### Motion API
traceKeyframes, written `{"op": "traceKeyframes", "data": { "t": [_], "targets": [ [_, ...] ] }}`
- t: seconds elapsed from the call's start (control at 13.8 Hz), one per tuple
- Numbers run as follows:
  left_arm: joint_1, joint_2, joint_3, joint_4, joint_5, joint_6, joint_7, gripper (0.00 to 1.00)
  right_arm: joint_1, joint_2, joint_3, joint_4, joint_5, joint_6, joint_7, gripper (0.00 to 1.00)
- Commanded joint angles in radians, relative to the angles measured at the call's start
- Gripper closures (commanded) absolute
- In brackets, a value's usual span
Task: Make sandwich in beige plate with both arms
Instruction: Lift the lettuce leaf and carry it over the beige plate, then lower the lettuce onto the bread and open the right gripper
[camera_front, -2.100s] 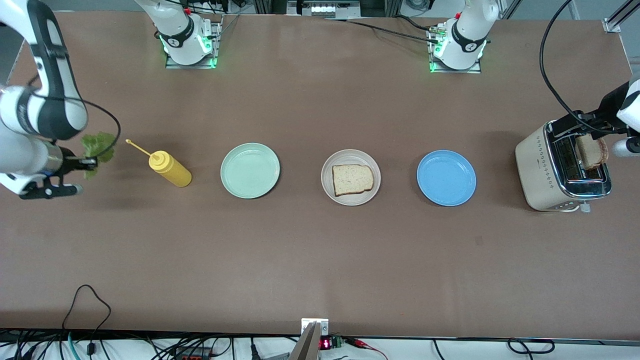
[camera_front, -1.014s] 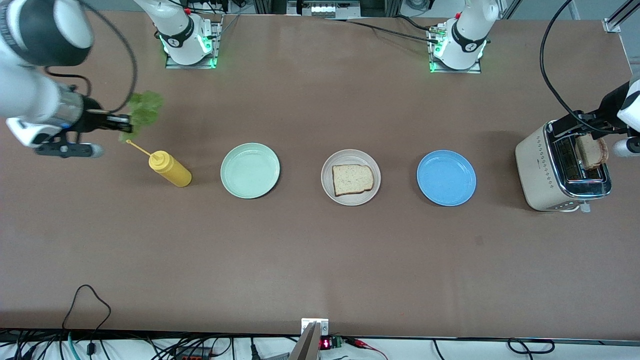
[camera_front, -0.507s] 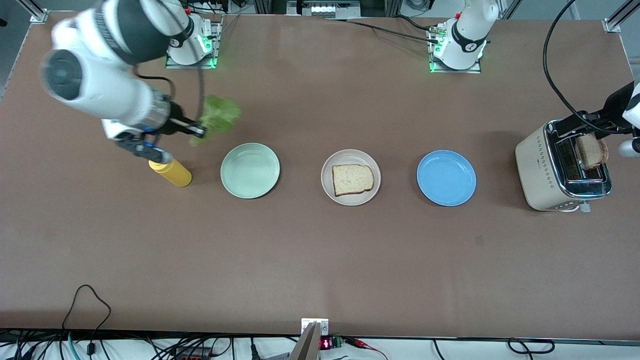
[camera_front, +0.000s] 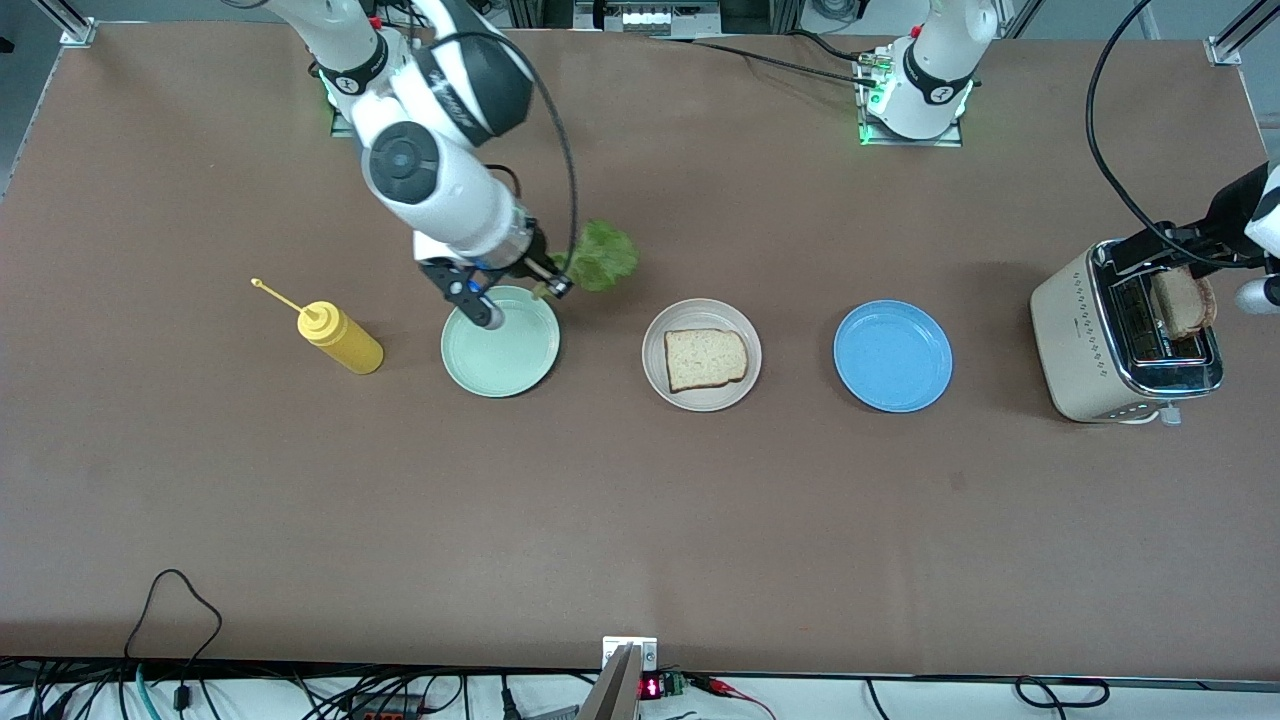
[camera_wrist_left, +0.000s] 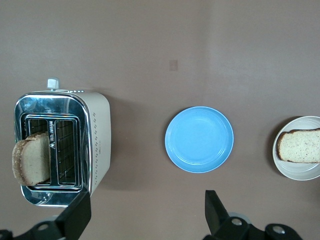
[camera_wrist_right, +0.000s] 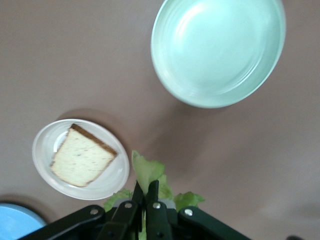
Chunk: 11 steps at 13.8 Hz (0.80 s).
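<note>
Middle of the worktop: beige plate, sitting between the other two plates, with one bread slice lying flat on it. No lettuce or top slice on it yet.

Right gripper: up in the air over the mint green plate's rim, on the side toward the beige plate. Its jaws are pinched tight on the lettuce leaf.

Lettuce leaf: ruffled and green, sticking out past the jaws over bare worktop. From the front camera it's at roughly 10 o'clock off the beige plate, not over it yet.

Mint green plate: at 9 o'clock from the beige plate, nothing on it.

Blue plate: at 3 o'clock from the beige plate, also bare.

Toaster: at the left arm's end of the worktop, with a second slice standing up in one slot.

Left gripper: waiting up over the toaster, jaws spread wide, holding nothing.

Mustard bottle: yellow, lying tipped at 9 o'clock from the mint green plate.
</note>
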<state>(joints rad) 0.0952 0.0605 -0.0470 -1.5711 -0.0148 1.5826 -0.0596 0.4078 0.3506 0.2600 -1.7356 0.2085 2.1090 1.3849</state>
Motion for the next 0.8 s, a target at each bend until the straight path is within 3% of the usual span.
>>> {"op": "traceKeyframes", "data": {
  "t": [0.0,0.43,0.72],
  "targets": [
    [0.000,-0.018,-0.007,-0.006,0.015,-0.010,0.006,0.00,0.066,0.108,-0.015,0.102,0.008,0.055,0.159,1.00],
    [-0.002,-0.018,-0.008,-0.006,0.006,0.002,0.017,0.00,0.111,0.293,-0.019,0.234,0.009,0.294,0.394,1.00],
    [-0.006,-0.018,-0.010,0.011,0.002,-0.010,0.004,0.00,0.140,0.356,-0.019,0.235,0.009,0.394,0.451,1.00]
  ]
}}
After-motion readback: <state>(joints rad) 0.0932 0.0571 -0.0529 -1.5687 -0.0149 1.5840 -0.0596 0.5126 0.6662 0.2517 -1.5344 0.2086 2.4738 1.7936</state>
